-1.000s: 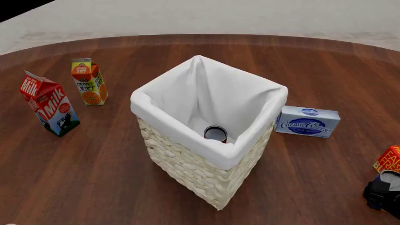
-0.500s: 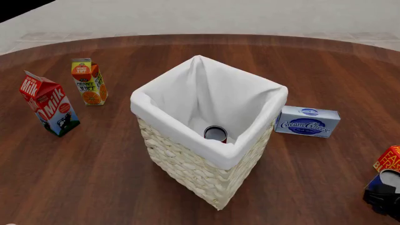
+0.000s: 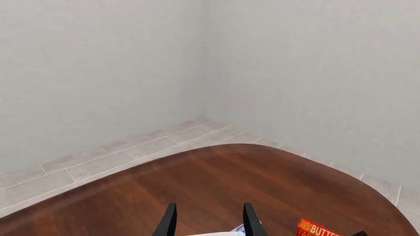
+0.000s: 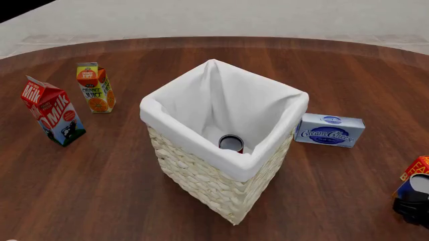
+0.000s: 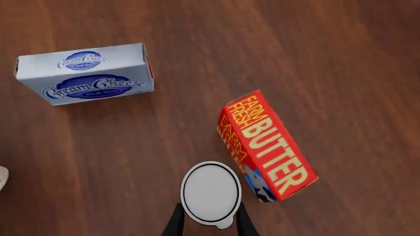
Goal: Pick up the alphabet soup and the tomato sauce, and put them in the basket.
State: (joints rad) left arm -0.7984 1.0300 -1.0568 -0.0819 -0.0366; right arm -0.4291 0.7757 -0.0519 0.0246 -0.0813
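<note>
At table's right front edge, the soup (image 4: 413,187) is showing more of its blue side than a second ago and sitting a touch higher against the butter (image 4: 418,168); right gripper (image 4: 412,210) is rising away from the frame corner. From the right wrist, the silver top (image 5: 211,192) is sitting between the two fingers (image 5: 174,222), close on either side, though contact is hidden — cannot tell whether they are clamped. Butter is lying just beside the can, cream cheese (image 5: 85,73) well apart. Sauce (image 4: 231,143) is already resting inside the basket (image 4: 201,178). Left gripper (image 3: 208,222) is idling with jaws apart, holding nothing. Judging this the grasp on the second can; half the task is done.
</note>
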